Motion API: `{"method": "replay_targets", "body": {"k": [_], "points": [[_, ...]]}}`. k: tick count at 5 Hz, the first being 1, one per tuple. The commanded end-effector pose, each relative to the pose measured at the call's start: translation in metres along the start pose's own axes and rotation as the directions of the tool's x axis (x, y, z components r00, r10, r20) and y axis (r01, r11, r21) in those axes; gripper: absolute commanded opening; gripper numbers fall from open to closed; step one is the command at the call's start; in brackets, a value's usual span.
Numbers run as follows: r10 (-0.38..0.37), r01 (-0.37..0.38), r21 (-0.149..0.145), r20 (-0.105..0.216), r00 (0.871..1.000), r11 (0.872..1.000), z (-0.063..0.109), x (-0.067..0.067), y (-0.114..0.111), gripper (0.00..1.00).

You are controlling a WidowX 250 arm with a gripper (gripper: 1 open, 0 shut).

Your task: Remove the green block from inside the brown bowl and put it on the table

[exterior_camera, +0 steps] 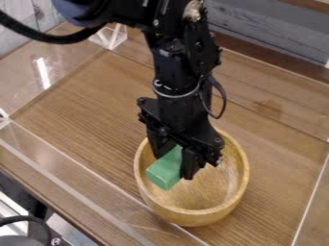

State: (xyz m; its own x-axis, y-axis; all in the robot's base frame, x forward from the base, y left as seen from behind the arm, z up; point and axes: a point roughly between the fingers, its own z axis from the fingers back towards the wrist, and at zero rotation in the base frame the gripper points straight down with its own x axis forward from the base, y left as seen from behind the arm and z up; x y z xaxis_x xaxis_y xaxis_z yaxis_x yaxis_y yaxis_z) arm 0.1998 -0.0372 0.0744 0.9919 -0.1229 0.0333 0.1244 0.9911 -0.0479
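Note:
The green block (164, 172) hangs tilted just above the bottom of the brown bowl (234, 200), pinched between the black fingers of my gripper (176, 167), which is shut on it. The arm comes straight down from above into the bowl, and its fingers hide the block's upper right part. The light-brown wooden bowl sits on the wood-grain table (90, 110), near its front right part.
Clear acrylic walls (58, 159) edge the table along the front and left. A grey wall stands behind the table at the back right. Open tabletop lies to the left of and behind the bowl.

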Motion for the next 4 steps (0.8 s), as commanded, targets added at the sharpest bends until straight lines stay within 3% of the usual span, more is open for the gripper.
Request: {"method": "replay_targets", "body": {"k": [1,4], "points": [[0.004,-0.003,-0.003,0.073,0.997,1.000,0.0175,0.0122,0.0013,0.00],[-0.006,0.007,-0.013,0.078,0.997,1.000,0.0229,0.0114,0.0012,0.00]]}}
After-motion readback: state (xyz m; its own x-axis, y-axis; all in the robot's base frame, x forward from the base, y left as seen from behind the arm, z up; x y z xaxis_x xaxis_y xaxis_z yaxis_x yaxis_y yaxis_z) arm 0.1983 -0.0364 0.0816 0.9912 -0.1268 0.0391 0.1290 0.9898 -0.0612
